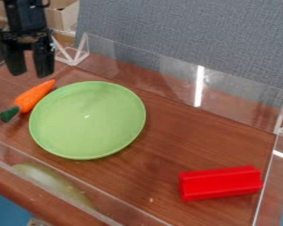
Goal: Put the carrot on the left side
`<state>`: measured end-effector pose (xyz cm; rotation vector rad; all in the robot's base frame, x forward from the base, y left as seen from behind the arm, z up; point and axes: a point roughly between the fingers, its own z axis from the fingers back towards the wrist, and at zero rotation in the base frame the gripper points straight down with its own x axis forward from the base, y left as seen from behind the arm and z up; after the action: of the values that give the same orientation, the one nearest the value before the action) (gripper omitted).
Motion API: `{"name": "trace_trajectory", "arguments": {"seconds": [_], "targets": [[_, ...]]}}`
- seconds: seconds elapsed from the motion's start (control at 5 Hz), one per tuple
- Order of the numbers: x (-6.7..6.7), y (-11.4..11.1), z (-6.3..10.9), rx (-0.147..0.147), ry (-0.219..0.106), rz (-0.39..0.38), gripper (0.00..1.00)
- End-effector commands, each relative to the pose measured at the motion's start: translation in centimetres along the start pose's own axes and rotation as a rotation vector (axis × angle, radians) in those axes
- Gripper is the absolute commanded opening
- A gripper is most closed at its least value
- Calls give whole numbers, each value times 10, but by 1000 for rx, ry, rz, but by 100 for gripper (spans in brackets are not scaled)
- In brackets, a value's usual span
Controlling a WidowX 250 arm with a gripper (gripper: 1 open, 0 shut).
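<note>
The carrot (29, 97), orange with a dark green stub end, lies on the wooden table just left of the green plate (91, 119), its tip touching the plate's rim. Above it and a little behind hangs my black gripper (29, 62), pointing down. Its two fingers stand apart with nothing between them, well clear of the carrot.
A red rectangular block (221, 183) lies at the front right. Clear acrylic walls (226, 88) ring the table, with a grey panel behind. Cardboard boxes (55, 13) stand beyond the back left corner.
</note>
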<state>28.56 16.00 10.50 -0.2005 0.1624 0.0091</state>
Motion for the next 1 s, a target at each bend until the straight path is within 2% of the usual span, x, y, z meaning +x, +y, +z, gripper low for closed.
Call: {"name": "trace_trajectory", "arguments": {"seconds": [0.0,0.6,0.8], "targets": [[21,-1,10,50,-65,0,100],[25,21,1,86,-41,45,100],[32,37,-7,87,-34,101,100]]}}
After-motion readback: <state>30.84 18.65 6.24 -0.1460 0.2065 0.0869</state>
